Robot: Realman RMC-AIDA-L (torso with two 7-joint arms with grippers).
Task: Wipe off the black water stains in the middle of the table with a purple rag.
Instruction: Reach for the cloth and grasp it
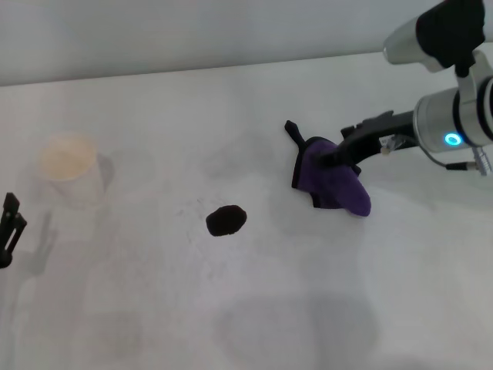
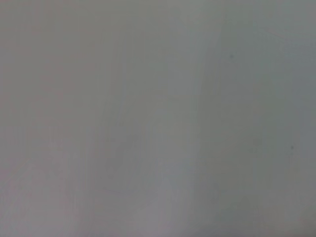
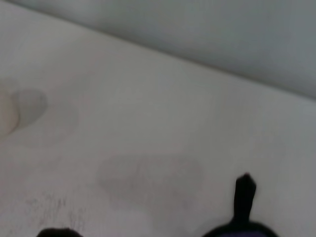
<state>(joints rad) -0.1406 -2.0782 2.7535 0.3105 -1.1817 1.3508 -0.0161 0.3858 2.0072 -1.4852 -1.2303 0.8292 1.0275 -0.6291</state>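
The black water stain [image 1: 226, 220] is a small dark oval blotch in the middle of the white table [image 1: 254, 308]. The purple rag [image 1: 336, 185] with black edging and a thin black tail lies bunched to the stain's right and a little farther back. My right gripper [image 1: 333, 158] reaches in from the right and is open above the rag. In the right wrist view the rag's tail [image 3: 245, 195] and the edge of the stain [image 3: 55, 232] show. My left gripper [image 1: 9, 229] is moving at the head view's left edge.
A translucent whitish cup [image 1: 69, 166] stands at the back left of the table, and its edge also shows in the right wrist view [image 3: 6, 113]. The left wrist view holds only plain grey wall [image 2: 158, 118]. Faint grey smudges mark the table behind the stain.
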